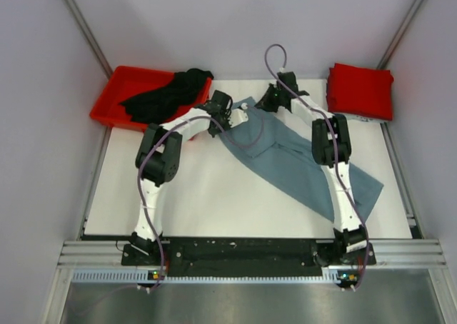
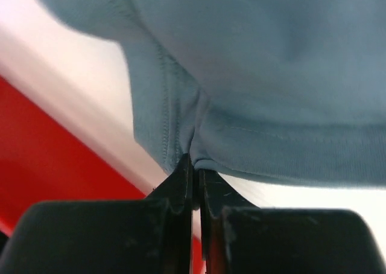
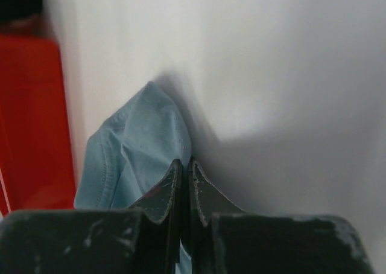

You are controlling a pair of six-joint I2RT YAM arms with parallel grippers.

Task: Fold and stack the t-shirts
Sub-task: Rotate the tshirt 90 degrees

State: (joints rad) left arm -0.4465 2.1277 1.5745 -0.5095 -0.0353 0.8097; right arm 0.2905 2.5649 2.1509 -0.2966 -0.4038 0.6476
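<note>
Grey-blue cotton fills most of what my left wrist sees: the dusty grey-blue cloth t-shirt [image 2: 271, 75] hangs right in front of my left pincer [image 2: 193, 162], whose two black fingers are pressed together on a stitched hem where the cloth bunches into a fold. My right pincer [image 3: 184, 165] is likewise clamped tight, with a small rounded corner of the same shirt [image 3: 139, 147] pinched between its tips and throwing a shadow on the white bench. From above, the shirt [image 1: 300, 163] lies spread in a long diagonal band across the white bench [image 1: 200, 188], from the far middle down toward the near right, passing under my right arm. My left pincer [image 1: 232, 113] and right pincer [image 1: 270, 95] sit close together at its far end, each on that edge. Off to the far left stands a rigid red plastic bin [image 1: 114, 99] with a crumpled black t-shirt [image 1: 168, 95] heaped in it and spilling over its right rim, just beside my left wrist. At the far right corner rests a bright red t-shirt [image 1: 360, 90], folded square, well apart from both pincers. A purple cable [image 1: 275, 53] loops above my right wrist.
</note>
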